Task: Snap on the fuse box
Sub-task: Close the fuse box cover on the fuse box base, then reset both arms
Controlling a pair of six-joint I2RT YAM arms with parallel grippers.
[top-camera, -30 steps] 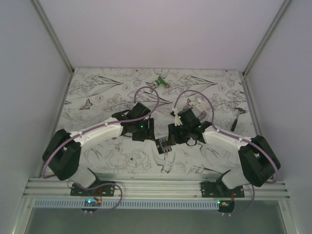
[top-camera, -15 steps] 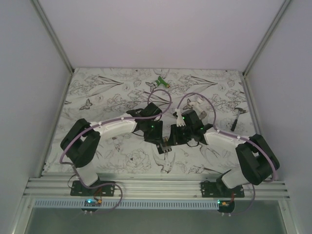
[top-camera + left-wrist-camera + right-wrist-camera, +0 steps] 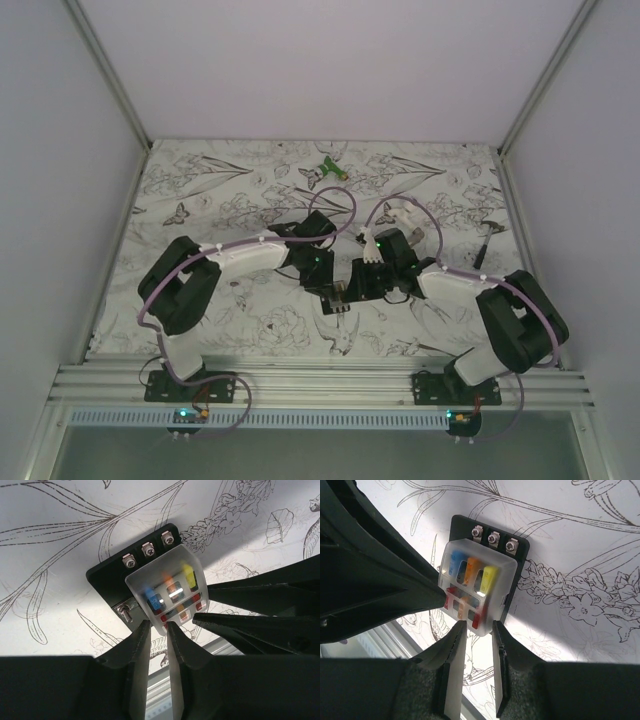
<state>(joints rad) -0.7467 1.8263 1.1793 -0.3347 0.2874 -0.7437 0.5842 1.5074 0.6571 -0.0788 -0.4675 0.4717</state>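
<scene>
I count one fuse box (image 3: 337, 297), lying flat on the flower-printed table (image 3: 200, 200), a little near of its middle and right between the two wrists. It has one black base and one frosted clear cover (image 3: 477, 550) sitting over the fuse part. Beyond the cover, on the far edge of the base, I count three screws (image 3: 493, 538) in a row. Through the cover I see three fuses (image 3: 473, 566) in the far row, blue, orange and yellow, and a near row of reddish ones that I cannot count with certainty.

Elsewhere there is one green-and-white object (image 3: 330, 168) at the far side of the table, well apart from the box, and one small dark tool (image 3: 488, 240) off to the right.

From above, both wrists hide most of the box. In each wrist view the other arm's dark fingers crowd in from the side and reach the cover's flank.

The left gripper (image 3: 157, 626) has its jaws drawn narrow, a slim gap between them, tips at the near edge of the cover. The right gripper (image 3: 477, 627) stands likewise: narrow, tips at the cover's near edge. Neither grips across the cover, which is wider than either gap; whether the tips press on it I cannot tell.
</scene>
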